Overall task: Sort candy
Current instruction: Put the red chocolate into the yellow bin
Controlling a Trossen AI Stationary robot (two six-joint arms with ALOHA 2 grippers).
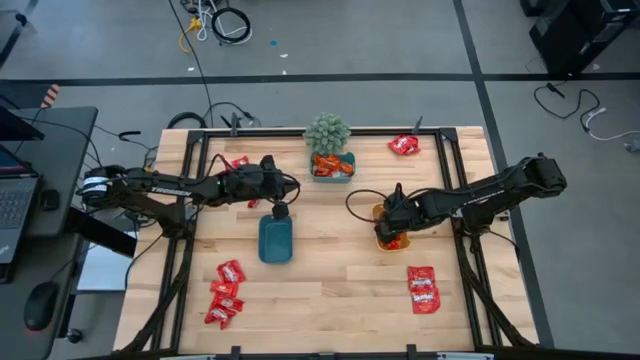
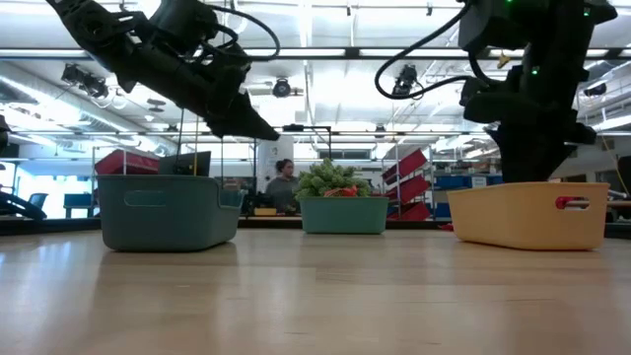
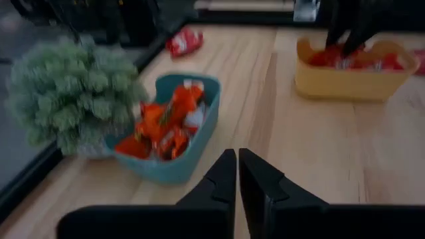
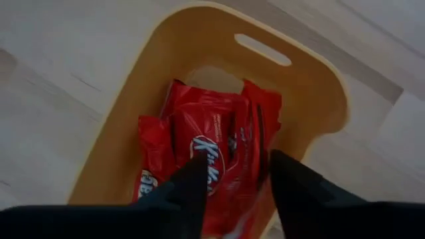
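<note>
- My right gripper, fingers parted, empty, hangs over shiny red flat candy packets inside the yellow rectangular plastic tray, their long axes along the tray's length.
- My left gripper, fingers nearly together and empty, hovers above bare wooden tabletop.
- Beyond, orange packets fill the teal tray.

Pale matt wood table; glossy red candy; smooth yellow plastic tray
</note>
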